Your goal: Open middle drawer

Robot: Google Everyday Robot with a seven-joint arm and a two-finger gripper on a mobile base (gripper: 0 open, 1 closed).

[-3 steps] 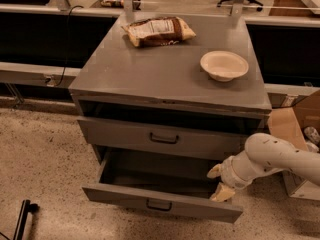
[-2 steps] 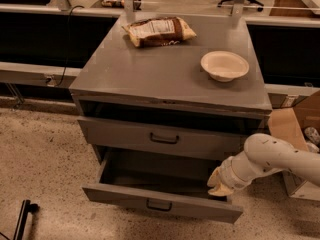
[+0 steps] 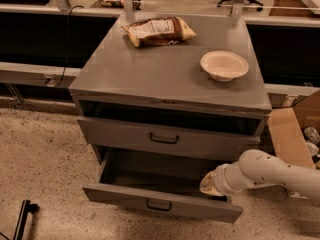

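Observation:
The grey cabinet [image 3: 165, 74] stands in the middle of the camera view. The middle drawer [image 3: 120, 196], with its low front and a small dark loop handle [image 3: 159, 204], is pulled well out, and its inside looks empty. Above it, the taller-fronted drawer [image 3: 115, 133] with the same handle sits nearly shut, with a dark gap over it. Any lower drawer is hidden. My gripper [image 3: 211, 185], on the white arm [image 3: 270, 171] coming from the right, sits inside the open drawer's right end, just behind its front.
A white bowl [image 3: 224, 65] and a bag of chips [image 3: 159, 30] lie on the cabinet top. An open cardboard box [image 3: 295, 134] stands on the floor at the right. A black object [image 3: 22, 219] lies at the bottom left. Dark benches run behind.
My gripper has shifted slightly left and lower inside the drawer's right end. The drawer stays pulled out about as far as before.

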